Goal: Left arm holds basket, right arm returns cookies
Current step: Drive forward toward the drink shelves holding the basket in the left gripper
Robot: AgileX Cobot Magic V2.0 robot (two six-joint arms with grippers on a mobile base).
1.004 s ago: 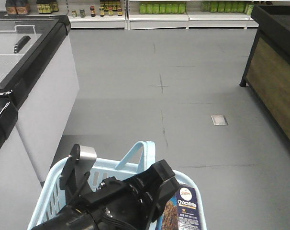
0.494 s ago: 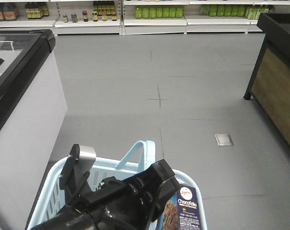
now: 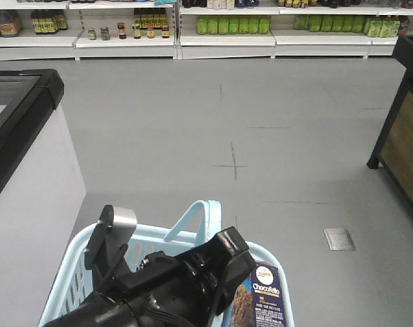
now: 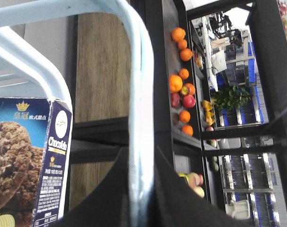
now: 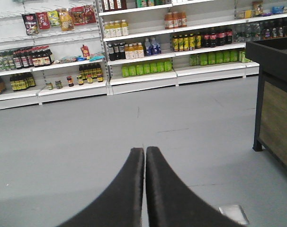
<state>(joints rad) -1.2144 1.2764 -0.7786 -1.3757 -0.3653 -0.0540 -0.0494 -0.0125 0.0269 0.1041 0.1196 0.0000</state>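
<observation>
Exterior front-facing view gives me the left arm (image 3: 172, 286) low in the frame, bulky and black, lying across the light blue basket (image 3: 67, 286), with a silver-capped finger (image 3: 118, 221) standing up over the left part of the rim. The basket's looped handle (image 3: 193, 214) rises just beyond the arm. The Chocofello cookie box (image 3: 264, 296) stands upright inside the basket at its right side, just beside the arm, label facing me. From the left wrist camera I see the left gripper (image 4: 139, 175) pinching that handle (image 4: 139, 94), a black finger pressed against each side of the pale bar, and the cookie box (image 4: 51, 156) sits close below it. On the right wrist camera the right gripper (image 5: 145, 150) has its two black fingers pressed together with nothing between them, hanging over grey floor (image 5: 86, 142), well apart from the box. Ahead are store shelves (image 5: 148, 47) lined with bottles, a white cabinet with a black rim (image 3: 22, 136) to my left and a wood-sided stand (image 3: 404, 136) to my right. Oranges (image 4: 176, 82) lie on a dark display in the left wrist view.
</observation>
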